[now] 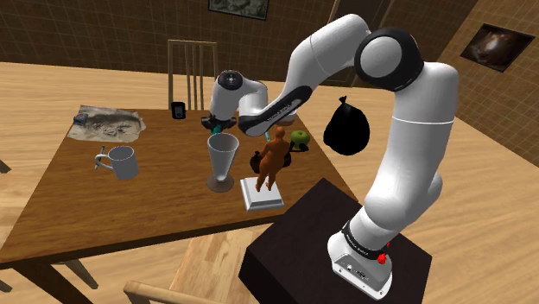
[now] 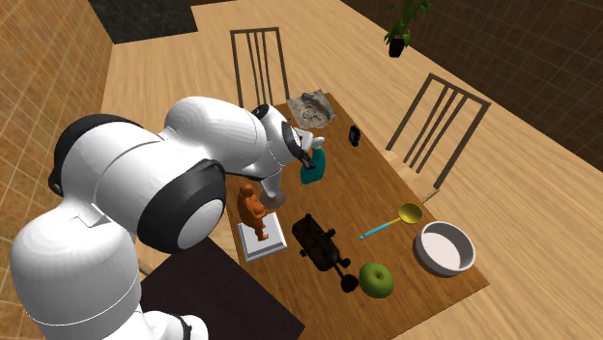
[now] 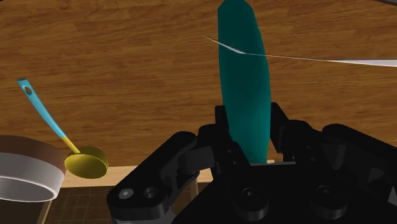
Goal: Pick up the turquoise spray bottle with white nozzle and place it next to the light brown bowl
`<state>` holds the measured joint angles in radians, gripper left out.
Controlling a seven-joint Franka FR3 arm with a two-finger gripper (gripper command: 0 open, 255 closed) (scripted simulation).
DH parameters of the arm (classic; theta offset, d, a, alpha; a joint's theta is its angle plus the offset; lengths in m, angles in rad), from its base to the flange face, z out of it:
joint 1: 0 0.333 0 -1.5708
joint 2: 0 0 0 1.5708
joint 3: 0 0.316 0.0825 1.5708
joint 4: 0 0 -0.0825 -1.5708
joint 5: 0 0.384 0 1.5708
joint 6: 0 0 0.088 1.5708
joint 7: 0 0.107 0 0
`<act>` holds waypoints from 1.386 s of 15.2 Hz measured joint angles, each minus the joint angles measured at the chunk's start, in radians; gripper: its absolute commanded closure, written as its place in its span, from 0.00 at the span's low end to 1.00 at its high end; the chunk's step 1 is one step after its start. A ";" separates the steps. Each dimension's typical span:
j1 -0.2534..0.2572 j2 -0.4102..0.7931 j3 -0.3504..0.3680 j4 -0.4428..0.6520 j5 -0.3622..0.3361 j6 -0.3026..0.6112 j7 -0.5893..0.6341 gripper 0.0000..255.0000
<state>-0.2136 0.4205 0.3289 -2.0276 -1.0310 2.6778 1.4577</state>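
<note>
**Bottle clasped in gripper, well apart from bowl**

The gripper [image 3: 251,137] is closed on the bottle [image 3: 242,76]. The teal body is clasped between the two black fingers [image 3: 280,124] and reaches out past them over the wooden table [image 3: 127,76]. Whether the bottle touches the wood cannot be told.

In the second exterior view, the bowl [image 2: 445,248] is found at four o'clock from the bottle, well apart from it and near the table's edge. The bowl is drawn brown outside and white inside. A ladle [image 2: 391,224], with a blue handle and a yellow cup, is laid between the two, its cup near the bowl's rim. An orange figurine [image 2: 253,211] on a white base is placed at eight o'clock from the bottle. A green apple [image 2: 376,280] is set at five o'clock.
</note>
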 measured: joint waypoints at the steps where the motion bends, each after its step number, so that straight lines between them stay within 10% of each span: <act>1: -0.005 -0.010 0.006 -0.002 0.014 -0.005 -0.013 1.00; 21: -0.088 -0.194 0.123 0.006 0.302 -0.137 -0.280 1.00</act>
<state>-0.3018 0.2269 0.4519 -2.0212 -0.7287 2.5408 1.1775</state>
